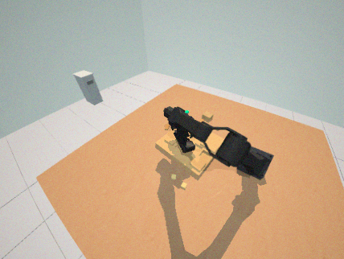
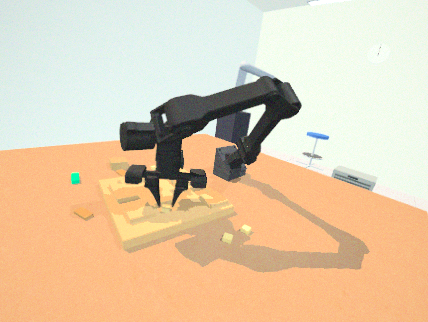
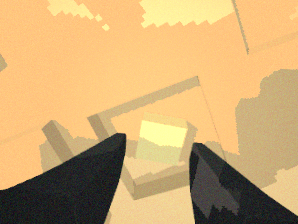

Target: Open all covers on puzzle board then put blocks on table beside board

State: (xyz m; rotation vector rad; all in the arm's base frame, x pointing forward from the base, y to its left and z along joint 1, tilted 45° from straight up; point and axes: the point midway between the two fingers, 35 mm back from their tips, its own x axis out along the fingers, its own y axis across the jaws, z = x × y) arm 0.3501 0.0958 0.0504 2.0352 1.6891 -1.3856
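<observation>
Over the middle of the bench, seen from above, the arm reaches across the puzzle board, with two small blocks lying off its near edge, presumably already lifted out. From the side, the gripper points straight down at the board's middle, jaws partly open and holding nothing. At the wrist, the dark fingertips straddle an uncovered square well with a pale block sitting inside, apparently lined up for a pinch.
</observation>
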